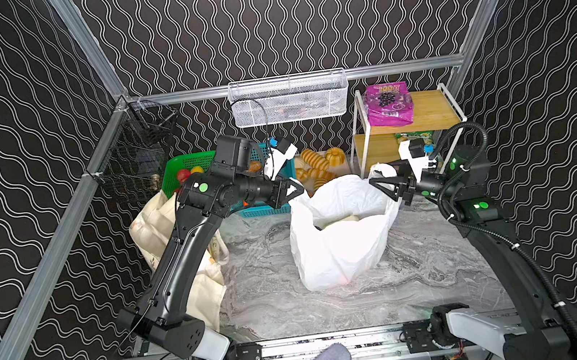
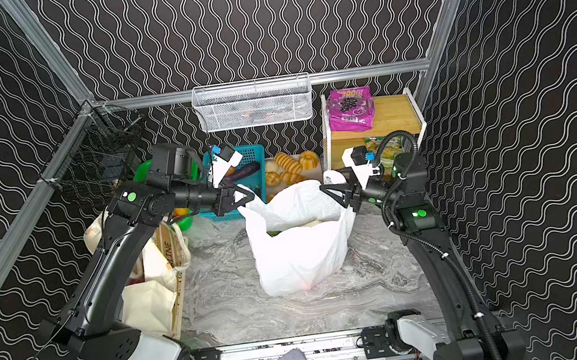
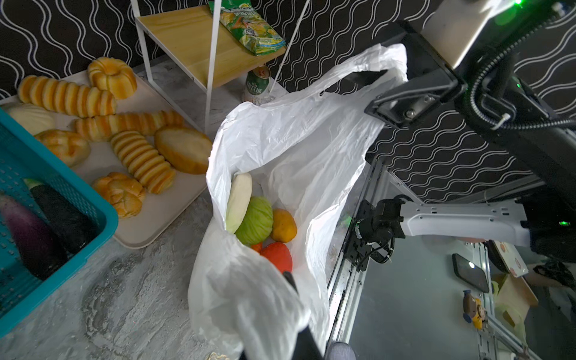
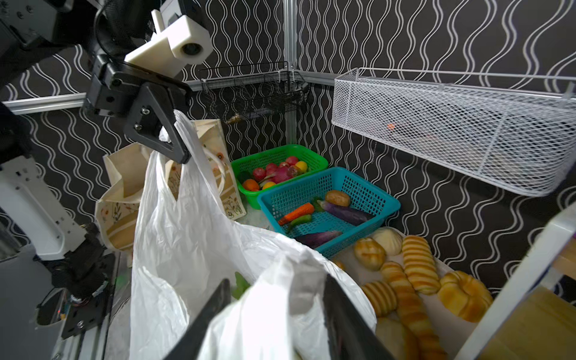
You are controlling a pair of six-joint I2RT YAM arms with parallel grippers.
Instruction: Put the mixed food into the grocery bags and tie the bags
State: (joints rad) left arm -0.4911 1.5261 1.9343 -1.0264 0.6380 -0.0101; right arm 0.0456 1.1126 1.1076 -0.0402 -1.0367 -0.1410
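In both top views the white plastic bag point(image 1: 341, 249) stands open on the marble tabletop point(image 1: 276, 303), between the two arms. The left claw point(image 1: 294, 189) is pinched together on the bag's left handle, and the right claw point(image 1: 380, 187) sits at the right handle. The canvas tote point(image 2: 150, 293) slumps behind the left arm. The purple snack packet point(image 1: 389, 105) lies on top of the shelf point(image 1: 433, 112), outside either bag, so a knot tied now would likely leave it out.

The left wrist view looks down into the bag. The white radish point(image 3: 238, 205), green cabbage point(image 3: 257, 221), an orange toy vegetable point(image 3: 283, 226) and a red toy vegetable point(image 3: 277, 257) lie at the bottom. The far handle drapes over the right claw point(image 3: 378, 78). If the arms pulled apart hard, the thin film could stretch or tear at the handles. An uneven lift could roll the load to one side.

In the right wrist view the right claw point(image 4: 274, 311) has its jaws apart on either side of the bunched handle, not pinching it. If that arm moved before they close, the handle would probably slide out and the bag's mouth would sag. The left claw point(image 4: 168, 140) bites only a narrow twist of film, which could pull free under tension.
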